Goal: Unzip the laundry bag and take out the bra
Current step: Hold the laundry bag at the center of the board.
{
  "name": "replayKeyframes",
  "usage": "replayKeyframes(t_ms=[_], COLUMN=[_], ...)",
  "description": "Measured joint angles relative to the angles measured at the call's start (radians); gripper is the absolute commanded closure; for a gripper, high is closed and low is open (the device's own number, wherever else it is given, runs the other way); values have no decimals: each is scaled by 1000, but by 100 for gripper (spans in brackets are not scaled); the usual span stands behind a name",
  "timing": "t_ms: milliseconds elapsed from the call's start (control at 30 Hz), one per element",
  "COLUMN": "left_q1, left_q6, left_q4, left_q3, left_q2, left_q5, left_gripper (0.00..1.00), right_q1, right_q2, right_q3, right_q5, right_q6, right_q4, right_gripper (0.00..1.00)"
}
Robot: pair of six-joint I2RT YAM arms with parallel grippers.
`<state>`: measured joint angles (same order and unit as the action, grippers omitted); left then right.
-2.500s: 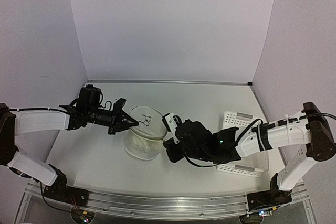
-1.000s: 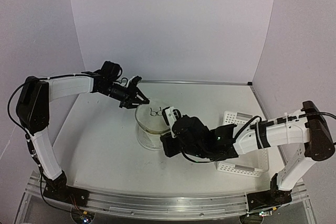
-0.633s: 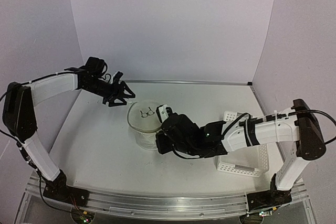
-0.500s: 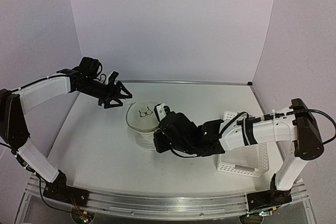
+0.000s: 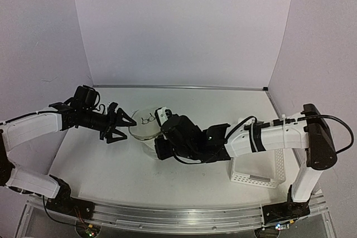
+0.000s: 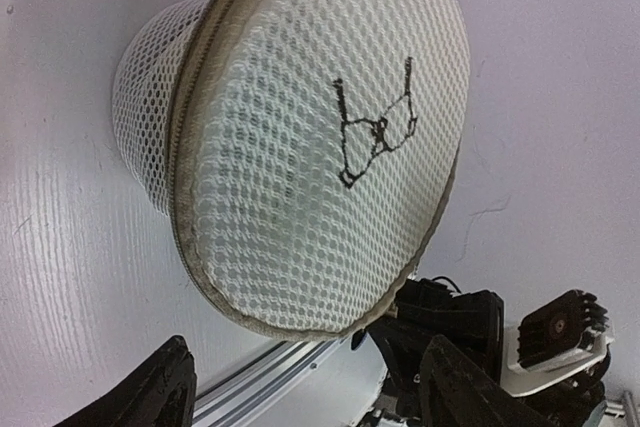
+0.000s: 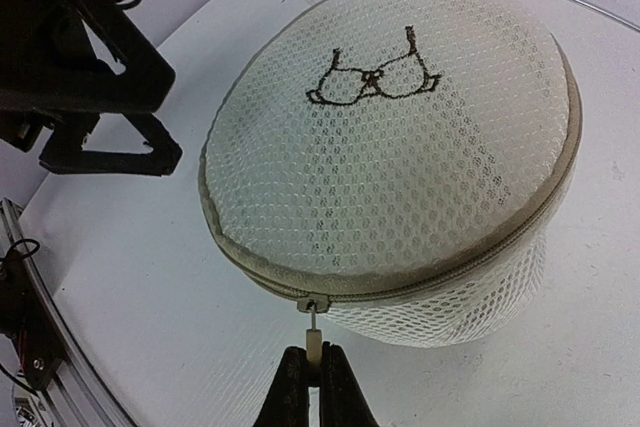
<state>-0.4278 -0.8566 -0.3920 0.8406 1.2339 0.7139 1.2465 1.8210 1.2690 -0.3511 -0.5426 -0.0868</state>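
At mid tabletop (image 5: 95, 160), between both arms: laundry bag (image 5: 143, 129), round mesh pouch, bra outline on its tilted face. Seen in right wrist view only: right pincer (image 7: 312, 372) pressed together on the zip pull (image 7: 314, 340) at the rim's near edge, zip closed along the visible rim; hidden under the arm in top view. Seen in left wrist view: left pincer (image 6: 300, 402) spread wide, just beside the bag's rim, holding nothing. Top view alone: white basket (image 5: 257, 179) near the right edge, partly under the right arm. Bare tabletop behind the bag up to the back wall.
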Motion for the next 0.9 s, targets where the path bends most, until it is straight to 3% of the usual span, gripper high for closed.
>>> replayKeyframes(t_ms=[233, 367, 900], left_q1=[-26, -66, -119], left_q6=[-259, -352, -515], left_q4=[294, 383, 605], left_q3=[-183, -226, -249], left_q2=[-31, -28, 80], left_q5=[-6, -34, -104], left_gripper=[22, 23, 34], right_q1=[0, 0, 0], right_q2=[9, 10, 10], right_q3=[16, 24, 24], right_q5=[26, 32, 38], right_q6=[0, 0, -1], right_q4=[-1, 1, 3], right_gripper=[100, 100, 100])
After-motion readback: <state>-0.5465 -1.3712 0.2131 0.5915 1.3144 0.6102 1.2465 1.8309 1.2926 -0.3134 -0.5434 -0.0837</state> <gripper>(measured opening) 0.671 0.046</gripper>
